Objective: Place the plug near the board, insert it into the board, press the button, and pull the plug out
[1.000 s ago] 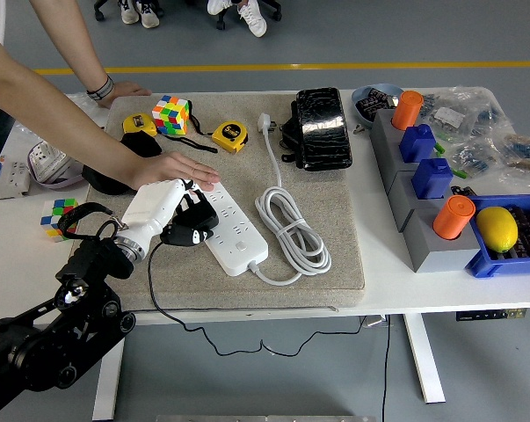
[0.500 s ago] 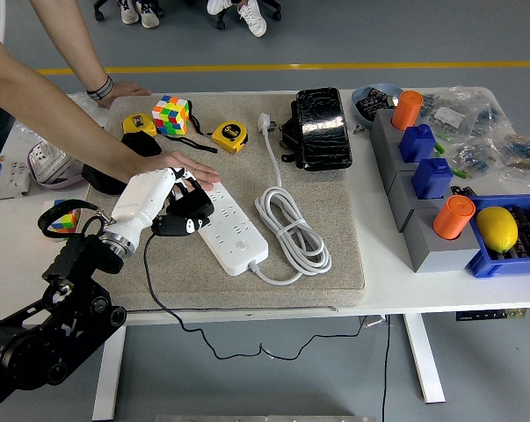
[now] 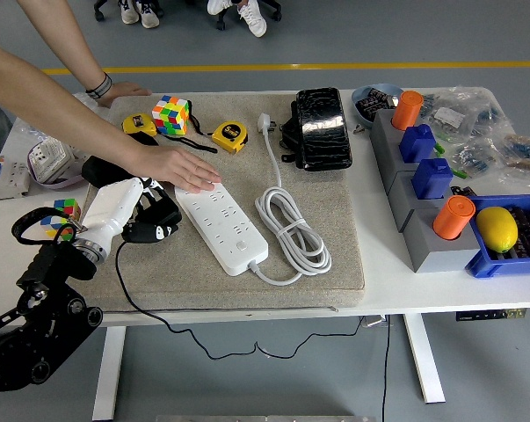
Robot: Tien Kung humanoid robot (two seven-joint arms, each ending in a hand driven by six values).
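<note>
White plastic marks the power strip [image 3: 221,226], which is pinned at its far end by a person's hand [image 3: 178,167], presumably so it stays put during unplugging. The black plug [image 3: 152,230] is held clear, just left of the strip, with the left hand [image 3: 133,211] fingers curled around it. A lemon [image 3: 497,229] is held in the blue bin [image 3: 502,259] on the bench [image 3: 440,286].

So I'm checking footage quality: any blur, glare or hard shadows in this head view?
Head view: lighting is even and shadows soft. The black pouch shows shiny highlights; the white power strip keeps its socket detail. The left hand gripping the black plug is slightly soft; the rest is sharp.
</note>
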